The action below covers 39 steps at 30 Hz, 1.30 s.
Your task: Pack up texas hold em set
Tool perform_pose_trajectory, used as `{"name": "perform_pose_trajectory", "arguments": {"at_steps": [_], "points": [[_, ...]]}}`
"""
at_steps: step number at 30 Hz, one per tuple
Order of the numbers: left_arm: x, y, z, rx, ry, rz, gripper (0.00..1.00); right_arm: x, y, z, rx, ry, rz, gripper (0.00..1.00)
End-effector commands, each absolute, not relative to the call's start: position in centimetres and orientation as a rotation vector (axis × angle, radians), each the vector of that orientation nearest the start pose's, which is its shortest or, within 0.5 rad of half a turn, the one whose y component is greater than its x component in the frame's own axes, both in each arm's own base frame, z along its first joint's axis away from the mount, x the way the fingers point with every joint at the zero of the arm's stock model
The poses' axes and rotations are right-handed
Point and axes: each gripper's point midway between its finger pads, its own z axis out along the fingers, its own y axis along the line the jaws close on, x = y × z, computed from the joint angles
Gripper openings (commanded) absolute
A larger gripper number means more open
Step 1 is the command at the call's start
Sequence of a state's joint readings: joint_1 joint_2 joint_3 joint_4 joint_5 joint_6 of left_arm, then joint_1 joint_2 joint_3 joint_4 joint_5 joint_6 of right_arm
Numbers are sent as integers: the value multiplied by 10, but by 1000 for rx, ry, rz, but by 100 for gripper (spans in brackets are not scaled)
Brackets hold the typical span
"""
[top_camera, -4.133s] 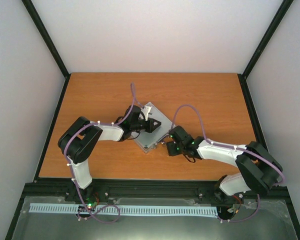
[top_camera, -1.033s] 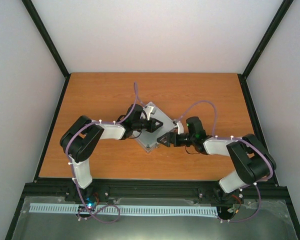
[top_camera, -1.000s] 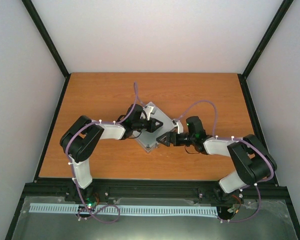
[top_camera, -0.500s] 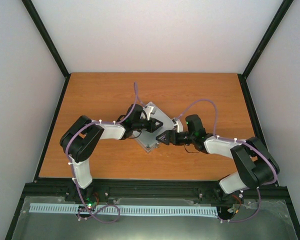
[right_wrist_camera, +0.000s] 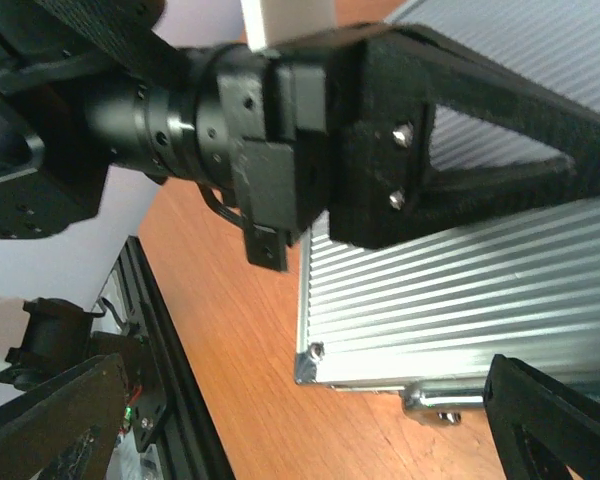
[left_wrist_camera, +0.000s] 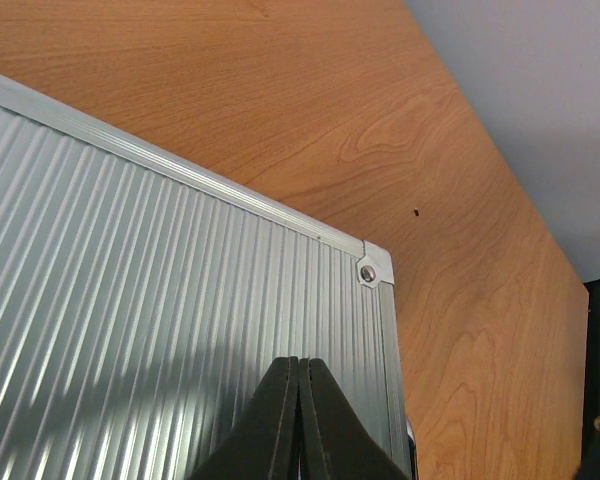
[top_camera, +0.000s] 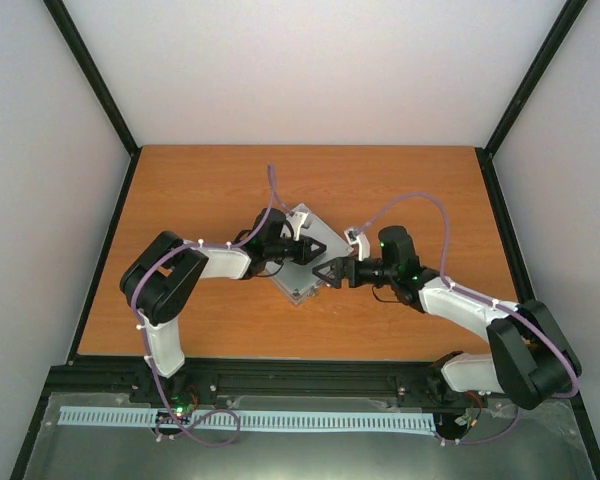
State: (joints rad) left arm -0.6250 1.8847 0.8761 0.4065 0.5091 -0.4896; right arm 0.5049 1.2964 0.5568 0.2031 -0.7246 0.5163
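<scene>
Warm orange-brown tabletop (top_camera: 180, 200), pale walls all round, and no loose pieces on show: no chips, no buttons, no cards anywhere on the wood. By my reading the filling is done and the job is near its end.

On the left, the left gripper (left_wrist_camera: 298, 365) has its fingers pressed flat together into one black wedge. Directly beneath that wedge is the silver case (top_camera: 298, 287), and the tip sits low over the lid just short of the corner rivet (left_wrist_camera: 368, 272). From the right wrist view it looks to be bearing on the lid, though I can't confirm contact.

The case itself is shut, lid down, lying diamond-wise on the table. It has ribbed aluminium panels, a smooth bright frame and riveted corner caps. The handle and the black lining are not in view.

Over on the right, the right gripper (top_camera: 330, 273) stands spread wide and holds nothing. The case's near edge lies just ahead of it, with a small metal fitting (right_wrist_camera: 435, 403) on that edge between the two fingers. If that is a latch, I'd guess fastening it is what remains, but I can't tell whether it is done up.
</scene>
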Motion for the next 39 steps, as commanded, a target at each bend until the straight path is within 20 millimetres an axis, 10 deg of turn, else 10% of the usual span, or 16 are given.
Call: {"name": "perform_pose_trajectory", "arguments": {"at_steps": [1, 8, 16, 24, 39], "points": [[220, -271, -89, 376, 2986, -882, 1, 239, 261, 129, -455, 2240, 1309, 99], [221, -272, -91, 375, 2992, -880, 1, 230, 250, 120, -447, 2287, 1249, 97], [224, -274, -89, 379, 2990, -880, 1, 229, 252, 103, -452, 2341, 1256, 74], [223, -272, -90, 381, 2998, -869, 1, 230, 247, 95, -429, 2364, 1209, 4], [222, -273, -90, 390, 3001, -869, 1, 233, 230, 45, -321, 2524, 1054, 3]]}}
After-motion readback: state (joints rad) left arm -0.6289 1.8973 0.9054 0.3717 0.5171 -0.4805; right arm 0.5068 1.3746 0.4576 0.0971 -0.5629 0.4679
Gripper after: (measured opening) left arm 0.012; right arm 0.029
